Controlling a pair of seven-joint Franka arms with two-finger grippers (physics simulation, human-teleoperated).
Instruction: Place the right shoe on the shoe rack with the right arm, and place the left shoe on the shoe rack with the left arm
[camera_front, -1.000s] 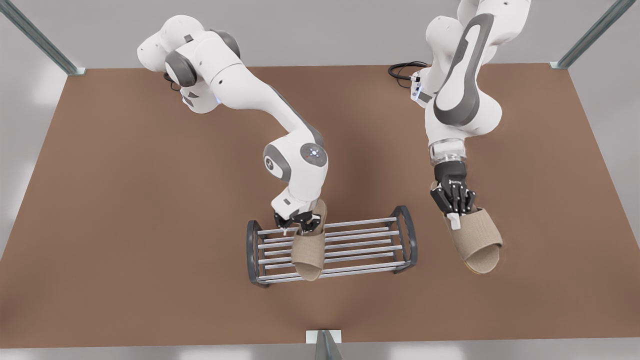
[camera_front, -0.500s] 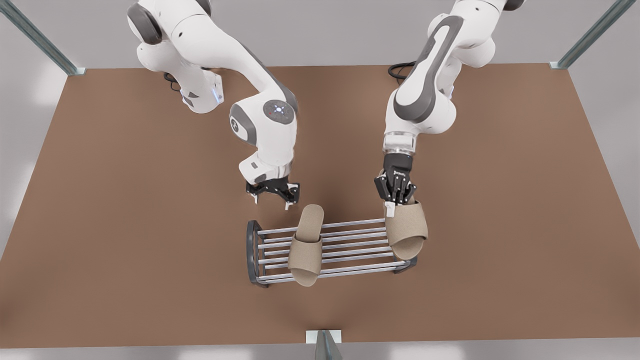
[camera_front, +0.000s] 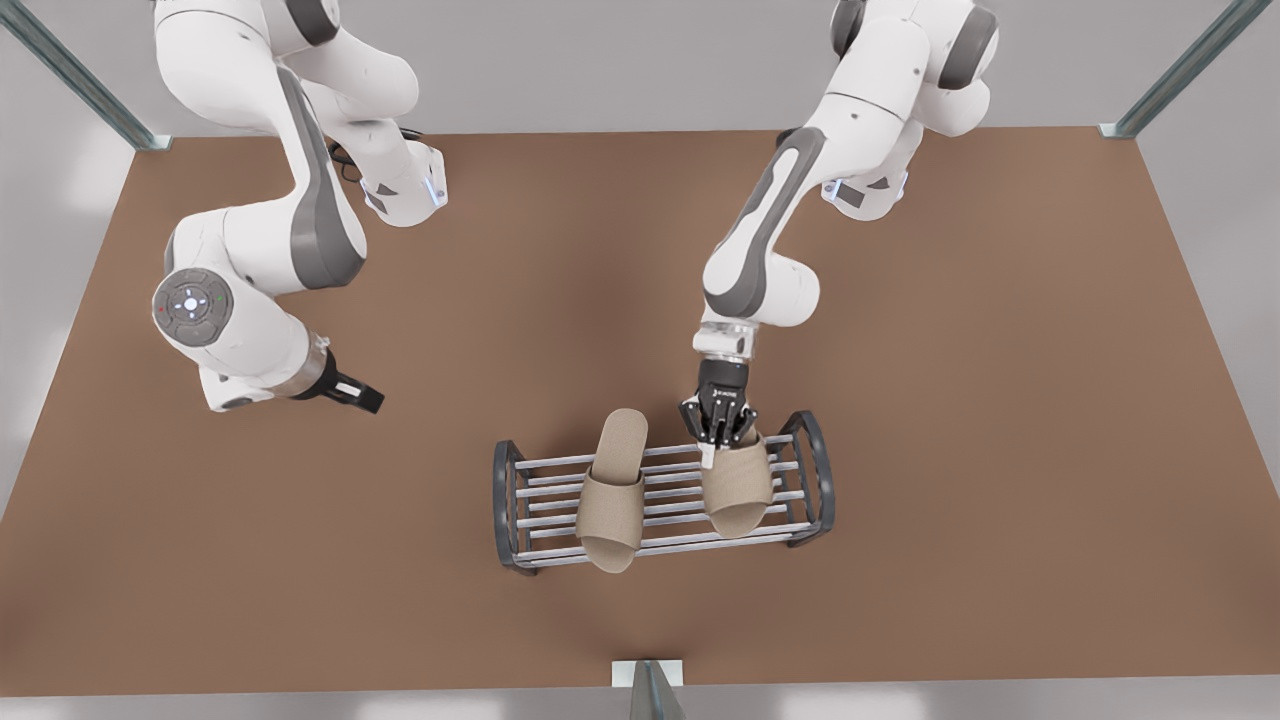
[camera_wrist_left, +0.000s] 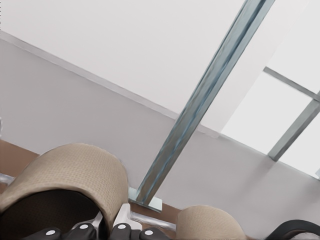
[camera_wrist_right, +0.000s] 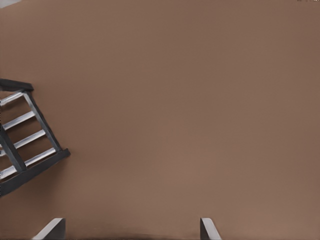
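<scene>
Beige right shoe (camera_front: 612, 495): lies across the silver bars of the shoe rack (camera_front: 510, 500), toe over the near edge and heel over the far edge; that half looks done.
Left shoe (camera_front: 738, 488): sits over the bars just beside its mate, apart from it, close to the end frame on the front view's right.
Left end effector (camera_front: 718, 440): pinching the left shoe by the side of its strap, pointing forward, nearly level.
Release, my call: let the sole settle flat on the bars first, then spread the fingers and back straight out so nothing drags.
Right end effector (camera_front: 360, 397): fingers spread, holding nothing, waiting well off over the brown counter (camera_front: 1000, 400).
</scene>
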